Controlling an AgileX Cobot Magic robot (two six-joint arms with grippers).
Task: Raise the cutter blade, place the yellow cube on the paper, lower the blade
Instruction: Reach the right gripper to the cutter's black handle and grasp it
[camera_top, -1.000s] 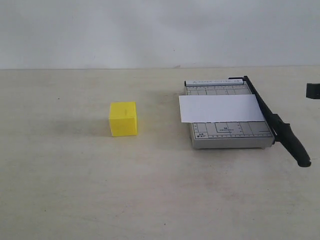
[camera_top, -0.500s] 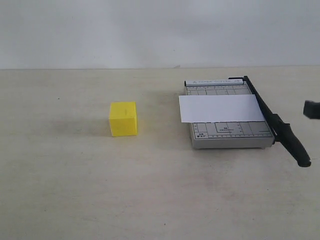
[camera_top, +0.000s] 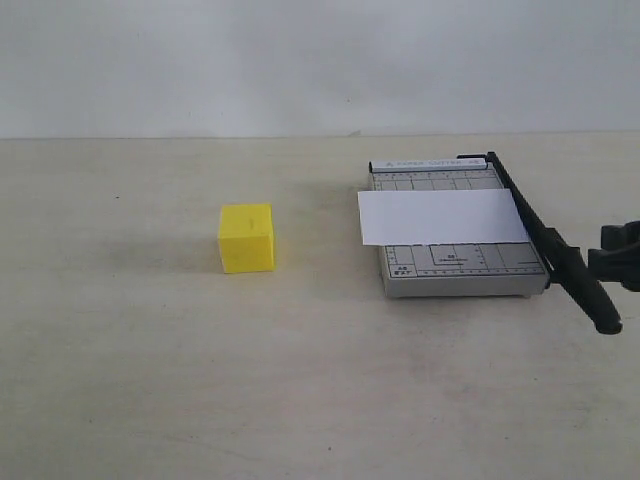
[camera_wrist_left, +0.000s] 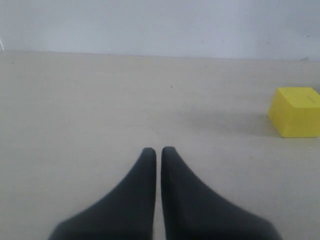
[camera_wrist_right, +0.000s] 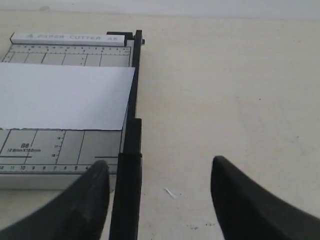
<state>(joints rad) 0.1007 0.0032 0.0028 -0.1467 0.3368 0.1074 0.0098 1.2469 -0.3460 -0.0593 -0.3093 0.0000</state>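
Note:
The yellow cube (camera_top: 247, 238) (camera_wrist_left: 296, 111) sits on the table left of the cutter. On the grey cutter base (camera_top: 455, 268) (camera_wrist_right: 50, 145) the white paper (camera_top: 440, 216) (camera_wrist_right: 62, 97) lies flat. The cutter blade (camera_top: 560, 262) (camera_wrist_right: 128, 185) is down along the base's right edge, its thick handle sticking out toward the front. My right gripper (camera_top: 620, 264) (camera_wrist_right: 160, 167) is open and low, with the blade handle between its fingers, close to one of them. My left gripper (camera_wrist_left: 158, 150) is shut and empty above bare table, well apart from the cube; the exterior view does not show it.
A pale table (camera_top: 150, 380) runs to a white wall (camera_top: 300, 60) at the back. A tiny white scrap (camera_wrist_right: 171, 193) lies on the table between the right fingers.
My right gripper has dropped from higher at the right edge down to beside the blade handle. Cube, paper and blade have not moved.

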